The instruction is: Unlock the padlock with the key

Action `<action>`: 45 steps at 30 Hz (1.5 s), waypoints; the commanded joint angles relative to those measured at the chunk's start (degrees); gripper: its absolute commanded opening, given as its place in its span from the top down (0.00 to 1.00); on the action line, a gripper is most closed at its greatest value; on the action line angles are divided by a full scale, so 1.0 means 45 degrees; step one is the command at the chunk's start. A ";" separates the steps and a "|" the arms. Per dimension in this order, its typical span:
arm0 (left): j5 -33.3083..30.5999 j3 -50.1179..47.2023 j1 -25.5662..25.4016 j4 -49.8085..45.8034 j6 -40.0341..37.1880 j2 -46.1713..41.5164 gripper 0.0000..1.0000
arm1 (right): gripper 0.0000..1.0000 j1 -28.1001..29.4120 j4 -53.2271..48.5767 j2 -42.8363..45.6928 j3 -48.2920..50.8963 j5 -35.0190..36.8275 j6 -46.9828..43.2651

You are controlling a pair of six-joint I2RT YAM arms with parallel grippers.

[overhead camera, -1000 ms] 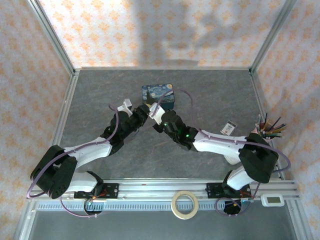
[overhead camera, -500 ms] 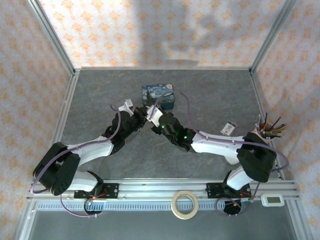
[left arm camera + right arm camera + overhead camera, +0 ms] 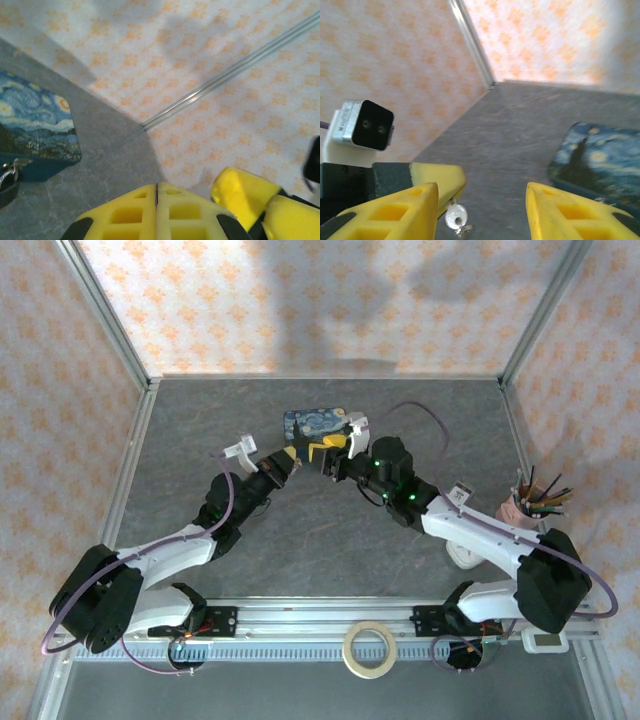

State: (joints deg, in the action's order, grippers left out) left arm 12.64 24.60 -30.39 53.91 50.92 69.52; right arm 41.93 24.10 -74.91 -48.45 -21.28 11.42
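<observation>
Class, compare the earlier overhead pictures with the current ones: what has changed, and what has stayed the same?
The left gripper has shut on the key. The right gripper has opened and risen, leaving the key with the left. The tin has stayed put.

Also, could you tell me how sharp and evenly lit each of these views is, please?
Top external: sharp, with broad soft shadows across the back wall. Left wrist: left gripper soft-edged, blue tin clearer. Right wrist: far wall washed out, key slightly blurred.
</observation>
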 commanded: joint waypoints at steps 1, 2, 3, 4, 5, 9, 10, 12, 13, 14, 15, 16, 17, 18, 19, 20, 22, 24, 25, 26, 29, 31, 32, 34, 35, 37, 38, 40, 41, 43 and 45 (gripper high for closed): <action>0.0624 -0.0584 -0.0131 0.2414 -0.1077 -0.0255 1.00 | 0.52 -0.0398 0.2100 -0.0405 0.0488 -0.2749 0.2810; 0.0785 -0.0696 -0.0139 0.2798 -0.1088 -0.0243 1.00 | 0.52 -0.0546 0.2627 -0.0531 0.0633 -0.3148 0.3275; 0.0992 -0.0833 -0.0152 0.3218 -0.1071 -0.0216 1.00 | 0.52 -0.0690 0.3202 -0.0761 0.0823 -0.3584 0.3743; 0.1190 -0.0957 -0.0142 0.3705 -0.1015 -0.0148 1.00 | 0.53 -0.0790 0.3568 -0.0987 0.0899 -0.3973 0.4067; 0.1321 -0.1029 -0.0141 0.4026 -0.0940 -0.0092 1.00 | 0.53 -0.0854 0.3786 -0.1167 0.0902 -0.4358 0.4228; 0.1731 -0.1067 -0.0179 0.4735 -0.0638 0.0212 1.00 | 0.55 -0.0861 0.5554 -0.1835 0.1138 -0.5642 0.5025; 0.1777 -0.1062 -0.0207 0.4894 -0.0577 0.0274 1.00 | 0.56 -0.0861 0.5968 -0.1980 0.1237 -0.5753 0.5289; 0.1780 -0.1072 -0.0238 0.5062 -0.0538 0.0311 1.00 | 0.58 -0.0859 0.6508 -0.2194 0.1349 -0.5905 0.5613; 0.1766 -0.1039 -0.0257 0.5026 -0.0544 0.0314 1.00 | 0.59 -0.0861 0.6890 -0.2329 0.1404 -0.6093 0.5816; 0.1741 -0.1052 -0.0258 0.5000 -0.0552 0.0328 1.00 | 0.59 -0.0859 0.7302 -0.2403 0.1474 -0.6245 0.6019; 0.1693 -0.1041 -0.0277 0.4993 -0.0558 0.0328 1.00 | 0.60 -0.0861 0.7776 -0.2475 0.1550 -0.6368 0.6277; 0.1688 -0.1038 -0.0280 0.4976 -0.0558 0.0352 1.00 | 0.60 -0.0861 0.8138 -0.2530 0.1636 -0.6425 0.6476; 0.1674 -0.1051 -0.0297 0.4956 -0.0555 0.0350 1.00 | 0.60 -0.0861 0.8324 -0.2521 0.1697 -0.6431 0.6586; 0.1642 -0.1062 -0.0301 0.4934 -0.0553 0.0343 1.00 | 0.61 -0.0861 0.8452 -0.2487 0.1756 -0.6412 0.6617; 0.1591 -0.1089 -0.0317 0.4924 -0.0550 0.0351 1.00 | 0.61 -0.0861 0.8528 -0.2455 0.1808 -0.6406 0.6632; 0.1533 -0.1106 -0.0307 0.4956 -0.0553 0.0353 1.00 | 0.62 -0.0861 0.8612 -0.2414 0.1852 -0.6426 0.6670; 0.1423 -0.1150 -0.0336 0.4992 -0.0519 0.0342 1.00 | 0.64 -0.0861 0.8953 -0.2405 0.2016 -0.6434 0.6851; 0.1337 -0.1163 -0.0351 0.5044 -0.0495 0.0362 1.00 | 0.68 -0.0861 0.9369 -0.2483 0.2197 -0.6501 0.7136; 0.1301 -0.1160 -0.0356 0.5088 -0.0476 0.0362 1.00 | 0.68 -0.0861 0.9594 -0.2545 0.2276 -0.6521 0.7281; 0.1277 -0.1170 -0.0382 0.5136 -0.0456 0.0390 1.00 | 0.69 -0.0859 0.9789 -0.2603 0.2328 -0.6540 0.7419; 0.1352 -0.1082 -0.0429 0.5265 -0.0389 0.0502 1.00 | 0.69 -0.0852 1.0336 -0.2815 0.2435 -0.6579 0.7721; 0.1372 -0.1034 -0.0510 0.5300 -0.0377 0.0551 1.00 | 0.69 -0.0861 1.0608 -0.2937 0.2380 -0.6625 0.7855; 0.1400 -0.1013 -0.0548 0.5297 -0.0358 0.0591 1.00 | 0.69 -0.0856 1.0656 -0.2990 0.2325 -0.6642 0.7869; 0.1376 -0.1016 -0.0594 0.5315 -0.0324 0.0608 1.00 | 0.69 -0.0842 1.0680 -0.3057 0.2272 -0.6657 0.7854; 0.1347 -0.1043 -0.0624 0.5342 -0.0309 0.0622 1.00 | 0.69 -0.0842 1.0685 -0.3079 0.2254 -0.6675 0.7843; 0.1268 -0.1091 -0.0649 0.5374 -0.0282 0.0605 1.00 | 0.70 -0.0842 1.0728 -0.3168 0.2250 -0.6697 0.7872; 0.1235 -0.1103 -0.0663 0.5393 -0.0266 0.0591 1.00 | 0.71 -0.0842 1.0757 -0.3227 0.2250 -0.6729 0.7929; 0.1180 -0.1131 -0.0680 0.5427 -0.0248 0.0568 1.00 | 0.72 -0.0805 1.0880 -0.3341 0.2250 -0.6773 0.8045; 0.1175 -0.1131 -0.0695 0.5454 -0.0240 0.0561 1.00 | 0.73 -0.0784 1.0985 -0.3428 0.2249 -0.6794 0.8148; 0.1142 -0.1121 -0.0698 0.5432 -0.0221 0.0540 1.00 | 0.75 -0.0747 1.1154 -0.3560 0.2235 -0.6829 0.8282; 0.1126 -0.1079 -0.0696 0.5407 -0.0224 0.0533 1.00 | 0.76 -0.0690 1.1338 -0.3717 0.2231 -0.6823 0.8413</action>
State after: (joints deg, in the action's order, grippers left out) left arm 18.41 20.03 -33.04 74.50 49.58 72.14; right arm 38.22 70.32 -90.87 -37.91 -50.70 48.01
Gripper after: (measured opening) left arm 0.047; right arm 0.239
